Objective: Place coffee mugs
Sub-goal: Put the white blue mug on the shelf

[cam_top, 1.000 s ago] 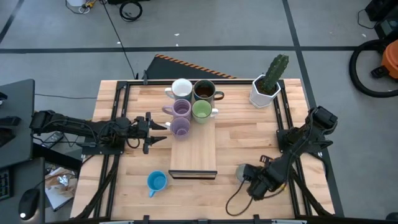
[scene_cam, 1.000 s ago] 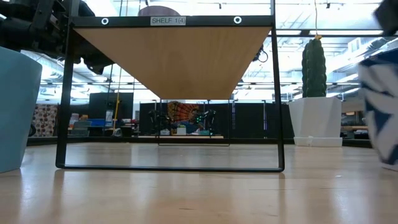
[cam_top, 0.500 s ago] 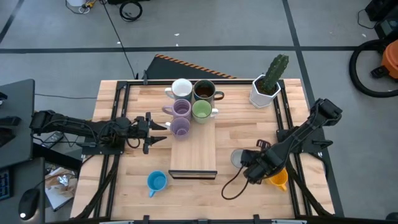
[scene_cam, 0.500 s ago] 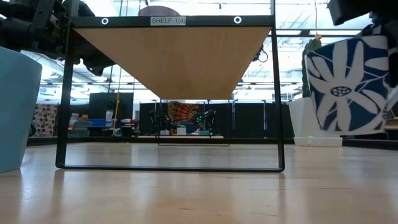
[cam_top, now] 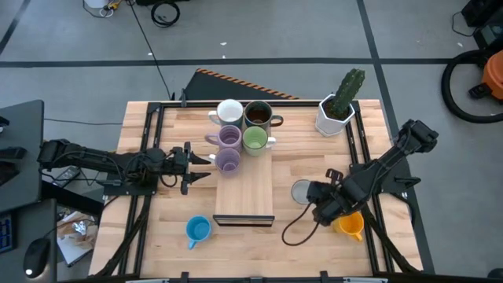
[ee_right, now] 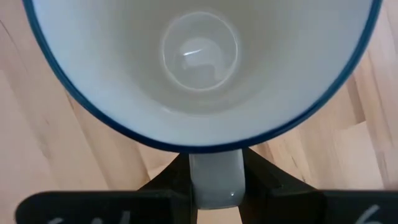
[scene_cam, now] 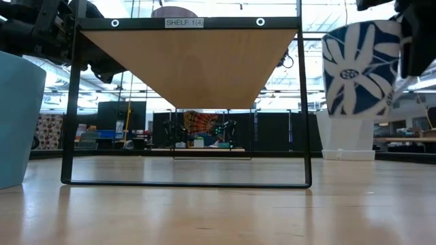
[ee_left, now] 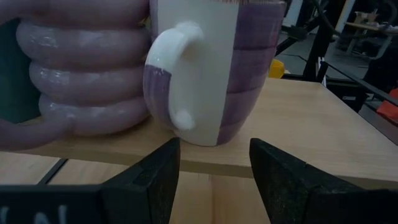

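Here the right pincer [cam_top: 318,206] pinches the handle of a flowered white mug [cam_top: 302,191], lifted upright, with the shelf [cam_top: 245,189] just toward the left arm.

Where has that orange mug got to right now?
In the high view the orange mug stands on the table's right side near the front edge, partly hidden under the right arm, just beside the right gripper.

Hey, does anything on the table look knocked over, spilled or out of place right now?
Nothing stands out. The five mugs on the shelf stand upright, the blue mug and orange mug too; the right gripper holds the floral mug level.
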